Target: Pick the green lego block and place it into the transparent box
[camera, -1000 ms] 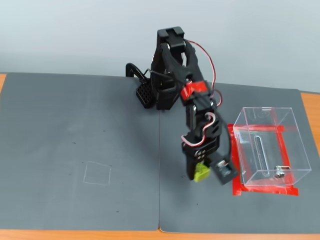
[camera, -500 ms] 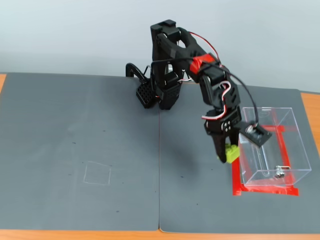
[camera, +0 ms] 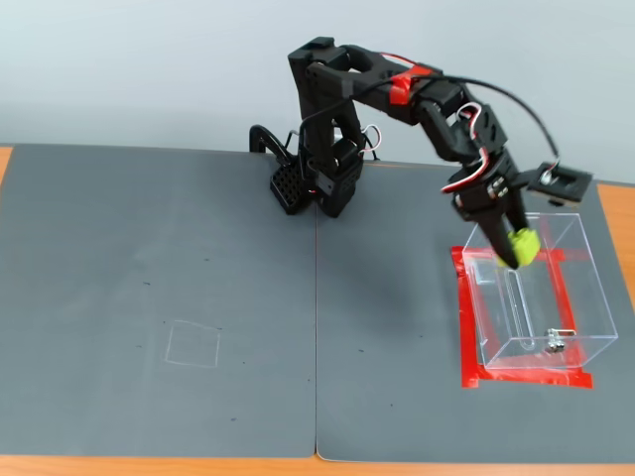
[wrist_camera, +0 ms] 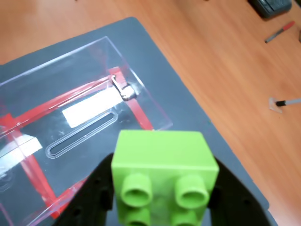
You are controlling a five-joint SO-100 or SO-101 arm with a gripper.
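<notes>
The green lego block (wrist_camera: 162,175) fills the bottom middle of the wrist view, studs toward the camera, held between my black gripper's fingers (wrist_camera: 94,193). In the fixed view my gripper (camera: 515,250) is shut on the block (camera: 524,244) and holds it over the far left part of the transparent box (camera: 536,297), at about rim height. The box is clear, with a slot (wrist_camera: 82,134) and a small metal latch (wrist_camera: 123,88) on one wall and red tape (camera: 464,317) around its base. In the wrist view the box (wrist_camera: 70,89) lies ahead and left of the block.
The box stands on a dark grey mat (camera: 198,297) near its right edge. Beyond the mat is a wooden table (wrist_camera: 221,52) with two pens (wrist_camera: 279,33) and a dark object at the top right. A faint square outline (camera: 193,344) marks the mat's left half.
</notes>
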